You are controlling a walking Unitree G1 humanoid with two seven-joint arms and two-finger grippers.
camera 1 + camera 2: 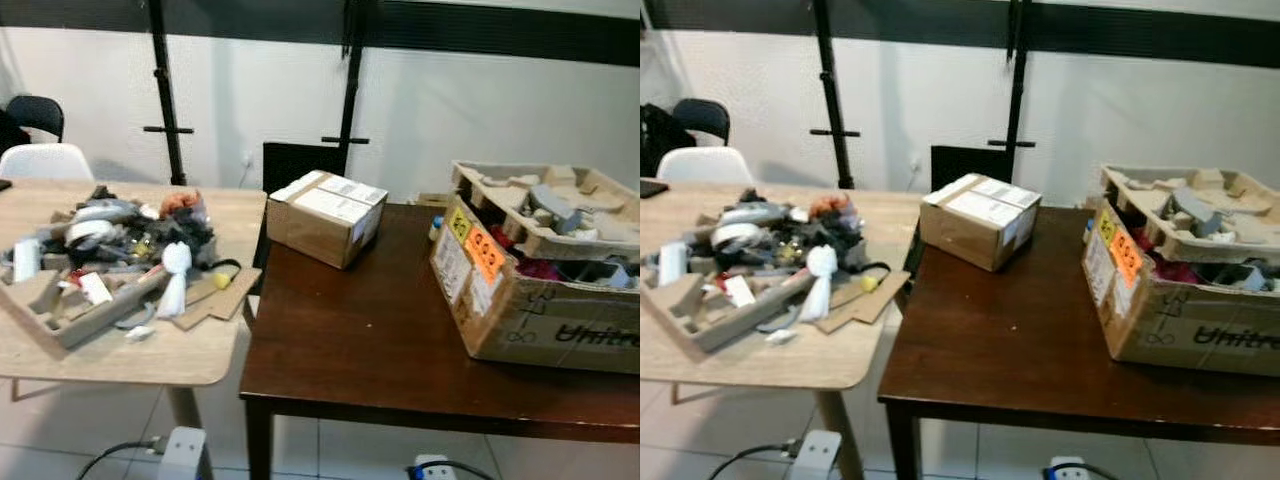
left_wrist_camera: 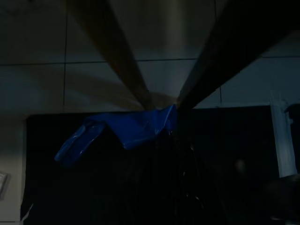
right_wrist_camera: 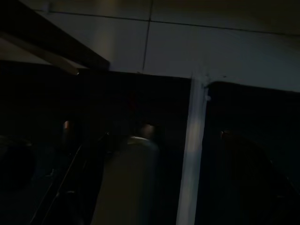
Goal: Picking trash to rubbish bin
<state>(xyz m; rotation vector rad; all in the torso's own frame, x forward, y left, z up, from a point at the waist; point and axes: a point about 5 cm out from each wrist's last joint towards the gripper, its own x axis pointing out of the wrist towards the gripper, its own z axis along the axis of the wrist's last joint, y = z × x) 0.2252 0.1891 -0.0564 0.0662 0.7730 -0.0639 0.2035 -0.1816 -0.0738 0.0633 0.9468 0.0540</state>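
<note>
A heap of trash is seen at nine o'clock on the light table, a small box at twelve and a big open box at three on the dark table, while whether either pincer is spread or pressed together cannot be told from the dark wrist views.

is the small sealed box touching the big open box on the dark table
Apart. The left eye view shows a wide strip of bare dark table between the small sealed box and the big open box.
</note>
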